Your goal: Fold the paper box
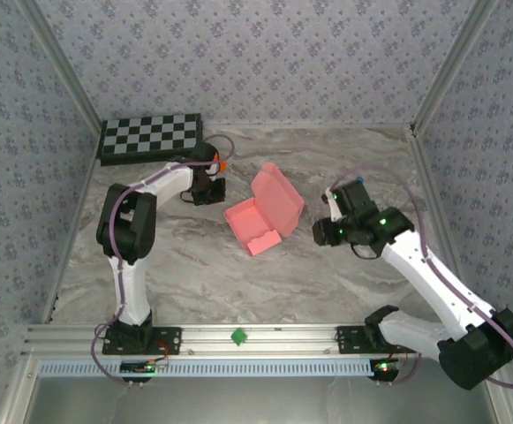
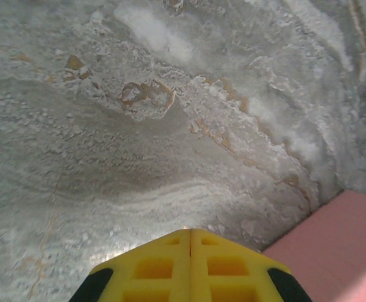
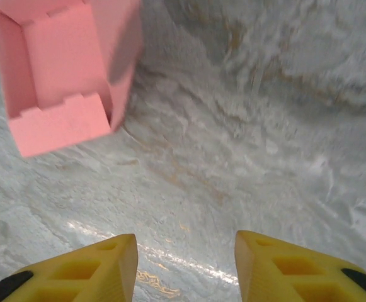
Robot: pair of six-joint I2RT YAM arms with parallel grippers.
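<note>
The paper box point(image 1: 263, 215) sits between the arms, its lid point(image 1: 278, 196) seemingly raised. The left gripper point(image 2: 191, 234), clenched and empty, hangs at its 9 o'clock. The right gripper point(image 3: 186, 246), jaws parted, is at 3. Best press the lid down squarely while steadying the tray point(image 1: 252, 227).

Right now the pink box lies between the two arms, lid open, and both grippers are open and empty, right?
Not quite: the left gripper is shut, with no gap showing in the left wrist view. The right gripper is open, both are empty, and the paper box lies between the arms, lid open.
</note>
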